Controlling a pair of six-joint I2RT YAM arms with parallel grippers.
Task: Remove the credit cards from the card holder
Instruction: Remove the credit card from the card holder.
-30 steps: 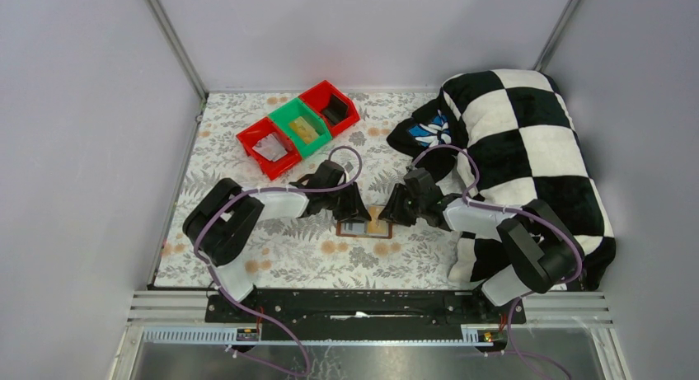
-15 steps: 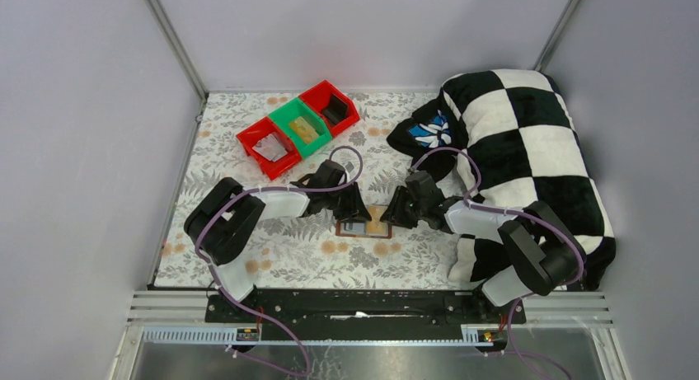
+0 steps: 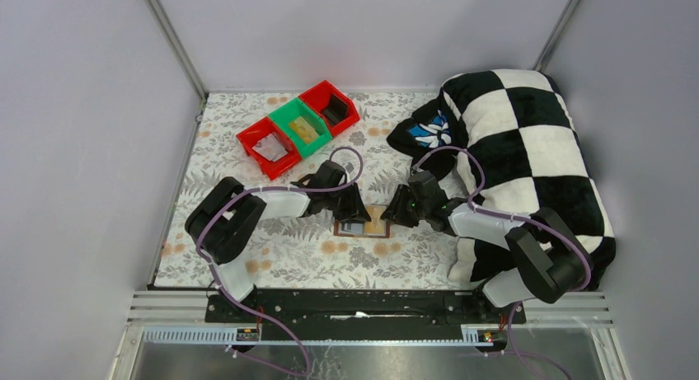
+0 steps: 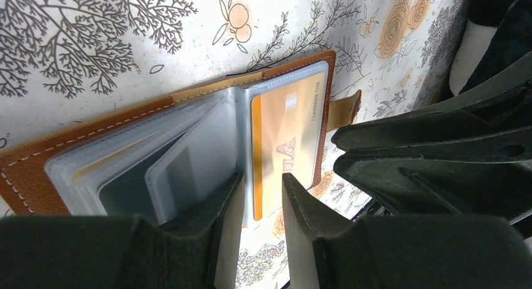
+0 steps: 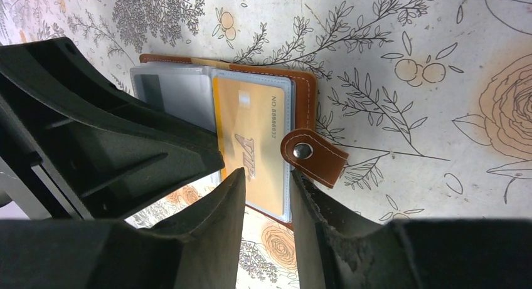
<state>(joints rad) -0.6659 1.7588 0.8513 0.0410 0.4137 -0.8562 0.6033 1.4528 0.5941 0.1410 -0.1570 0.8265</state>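
Two grippers are flanking the card holder (image 3: pixel 363 226), which is lying open and flat on the flowered tablecloth (image 3: pixel 272 256) between the arms. The credit cards (image 4: pixel 282 145) are sitting in its clear sleeves (image 4: pixel 188 157). One gold card (image 5: pixel 251 145) is showing plainly on the leaf beside the snap tab (image 5: pixel 312 156), and darker shapes are showing dimly in the other leaves. In my judgement the cards are going to handle as light, stiff and slick, held only by friction inside soft, floppy plastic, so the holder is likely to lift with them unless pinned. The best hold is appearing to be a card's edge at the sleeve's open side, with the leather pressed down. The left gripper (image 4: pixel 262 189) is reaching in low from the left, jaws parted narrowly astride the sleeve's near edge and visibly clamping nothing. The right gripper (image 5: pixel 266 182) is reaching in low from the opposite side, jaws likewise narrowly parted over the gold card's near edge, holding nothing.
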